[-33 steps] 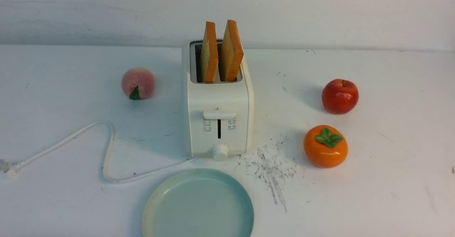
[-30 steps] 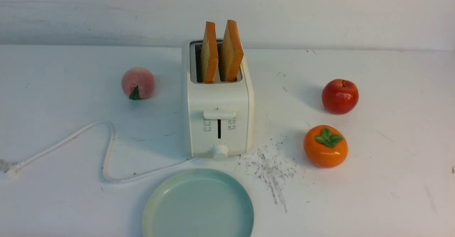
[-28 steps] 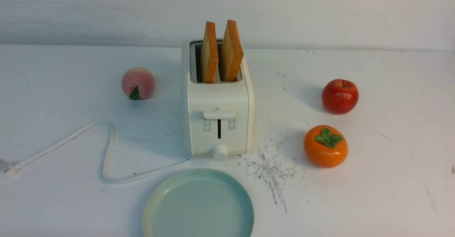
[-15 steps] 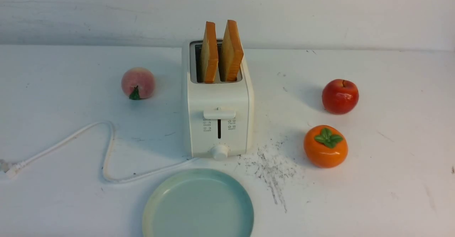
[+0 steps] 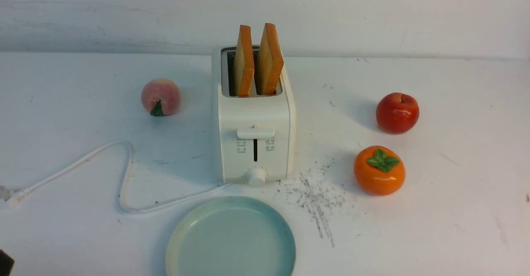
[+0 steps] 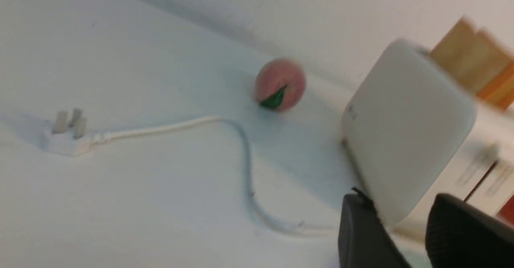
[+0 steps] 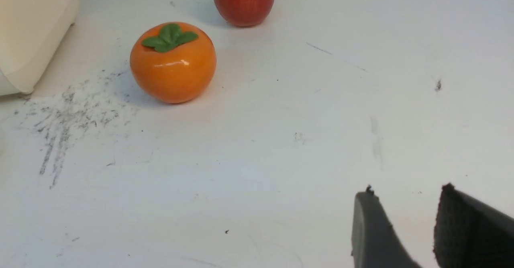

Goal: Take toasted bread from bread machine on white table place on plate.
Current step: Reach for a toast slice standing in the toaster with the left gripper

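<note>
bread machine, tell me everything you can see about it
The bread machine is a boxy cream-white two-slot toaster, smooth and plastic-looking, standing upright on the white table. Its front faces the camera: slide lever at the top of a dark slot, small icons either side, round knob at the base. Two slices of toasted bread stand up out of the slots. A white cord trails to its left.

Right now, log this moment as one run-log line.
toasted bread: both slices standing in bread machine slots | plate: no toast yet | left gripper: open, empty | right gripper: open, empty, above white table
</note>
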You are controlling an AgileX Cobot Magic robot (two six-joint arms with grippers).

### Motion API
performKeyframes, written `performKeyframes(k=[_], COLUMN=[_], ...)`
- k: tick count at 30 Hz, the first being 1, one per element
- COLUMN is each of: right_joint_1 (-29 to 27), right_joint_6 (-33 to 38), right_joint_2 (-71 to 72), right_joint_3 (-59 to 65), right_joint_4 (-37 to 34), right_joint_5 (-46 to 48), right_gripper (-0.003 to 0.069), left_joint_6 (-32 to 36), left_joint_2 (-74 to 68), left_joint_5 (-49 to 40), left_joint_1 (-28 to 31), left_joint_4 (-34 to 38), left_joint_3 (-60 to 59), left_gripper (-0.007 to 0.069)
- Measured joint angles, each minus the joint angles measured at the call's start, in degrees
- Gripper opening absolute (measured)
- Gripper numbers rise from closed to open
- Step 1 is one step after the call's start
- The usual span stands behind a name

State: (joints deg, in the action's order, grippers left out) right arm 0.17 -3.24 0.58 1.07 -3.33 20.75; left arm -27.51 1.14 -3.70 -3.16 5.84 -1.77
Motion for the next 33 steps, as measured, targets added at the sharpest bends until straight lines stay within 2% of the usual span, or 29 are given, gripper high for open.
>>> performKeyframes(k=[1,2,5,10,15,20,22,25,27,28,30,31,33], right_joint_1=[0.00,0.00,0.00,0.00,0.00,0.00,0.00,0.00,0.00,0.00,0.00,0.00,0.00], right_joint_6=[-0.14,-1.67,-5.38,-9.36,-9.90,-12.08,-12.39,-9.05,-5.71,-4.11,-2.97,-1.83,-0.65], right_joint_2=[0.00,0.00,0.00,0.00,0.00,0.00,0.00,-0.71,-3.64,-7.38,-10.61,-17.12,-23.67], right_joint_3=[0.00,0.15,0.34,0.34,0.34,0.00,-2.66,-11.51,-19.26,-25.12,-29.73,-35.12,-39.82], right_joint_4=[-0.43,-4.89,-14.97,-29.94,-33.81,-37.88,-37.73,-33.55,-29.88,-27.95,-26.28,-24.42,-22.80], right_joint_5=[-0.11,-1.54,-6.80,-16.60,-19.50,-22.31,-19.20,-9.06,-0.51,6.10,11.87,19.66,28.25], right_gripper=[0.0240,0.0240,0.0240,0.0240,0.0240,0.0240,0.0240,0.0240,0.0240,0.0240,0.0240,0.0240,0.0240], left_joint_6=[-0.81,-3.95,-7.53,-8.85,-9.10,-10.32,-10.38,-10.38,-10.38,-10.38,-10.31,-9.03,-5.81], left_joint_2=[0.00,0.00,0.00,0.00,0.00,0.00,0.00,-1.47,-5.01,-9.45,-13.22,-20.66,-28.36], left_joint_5=[0.86,3.70,7.84,12.87,15.68,16.95,13.45,2.40,-5.60,-13.15,-18.82,-28.91,-38.04], left_joint_1=[0.00,0.00,0.00,0.00,0.00,0.00,0.00,0.00,0.00,0.00,0.00,0.00,0.00], left_joint_4=[0.85,2.73,5.25,5.97,5.99,5.72,3.60,-1.13,-3.54,-4.06,-3.85,-2.27,0.32], left_joint_3=[0.00,0.00,0.00,0.00,0.00,2.14,6.99,16.06,23.00,27.51,31.87,37.96,43.24], left_gripper=[0.0238,0.0238,0.0238,0.0238,0.0218,0.0009,-0.0014,-0.0014,-0.0014,-0.0014,-0.0014,-0.0014,-0.0014])
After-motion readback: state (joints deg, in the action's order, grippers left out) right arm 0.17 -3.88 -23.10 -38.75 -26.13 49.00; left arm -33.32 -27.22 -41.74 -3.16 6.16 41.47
